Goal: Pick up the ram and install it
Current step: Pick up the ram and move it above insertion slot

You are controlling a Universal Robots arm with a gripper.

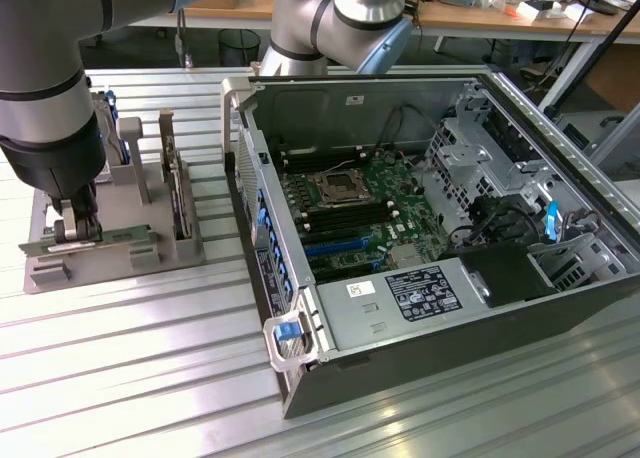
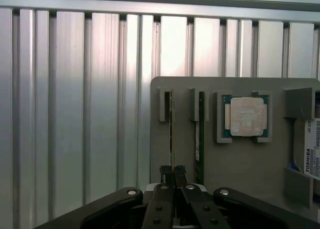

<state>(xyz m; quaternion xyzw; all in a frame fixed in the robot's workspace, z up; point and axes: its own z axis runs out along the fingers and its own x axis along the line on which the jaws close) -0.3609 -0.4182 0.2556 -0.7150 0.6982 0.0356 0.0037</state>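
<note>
The ram [image 1: 120, 241] is a thin green stick held on edge just above the front slot of the grey fixture [image 1: 100, 270] at the exterior view's left. My gripper [image 1: 75, 233] comes down on it from above and is shut on its middle. In the wrist view the ram [image 2: 171, 129] shows edge-on as a narrow line running away from my gripper [image 2: 173, 170], whose black fingers [image 2: 165, 176] press against both of its faces. The stick has left its slot.
A second green stick [image 2: 200, 139] stands in the neighbouring slot of the fixture [image 2: 240, 164], beside a square silver processor [image 2: 246, 116] and a labelled hard drive [image 2: 312, 151]. The open computer case [image 1: 560, 128] with its motherboard [image 1: 350, 203] lies at the exterior view's right on the ribbed metal table [image 1: 130, 368].
</note>
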